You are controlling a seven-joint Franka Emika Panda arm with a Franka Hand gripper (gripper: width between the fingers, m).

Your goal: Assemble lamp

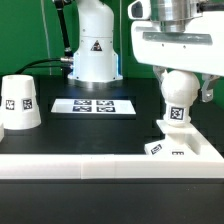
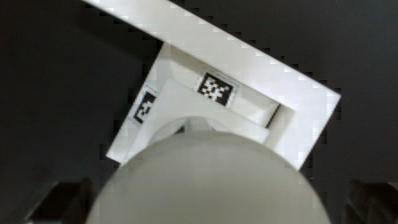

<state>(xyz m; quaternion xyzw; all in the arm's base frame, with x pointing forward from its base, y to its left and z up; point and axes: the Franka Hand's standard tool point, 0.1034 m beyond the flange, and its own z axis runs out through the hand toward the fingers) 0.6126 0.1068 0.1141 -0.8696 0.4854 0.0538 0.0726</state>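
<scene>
Seated neck-down in the wedge-shaped base point(image 1: 172, 150) beside the white rail point(image 1: 80, 161), bulb point(image 1: 180, 93) left standing between the spread, empty fingers of the gripper point(image 1: 178, 72), apparently just released, shade point(image 1: 19, 103) waiting well apart for later fitting.

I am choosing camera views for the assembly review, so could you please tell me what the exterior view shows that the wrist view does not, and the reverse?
Only the exterior view shows the shade at its left and the marker board. Only the wrist view shows the base's top face with its tag from directly above. Both show the bulb standing on the base, with the open end effector around the bulb.
</scene>
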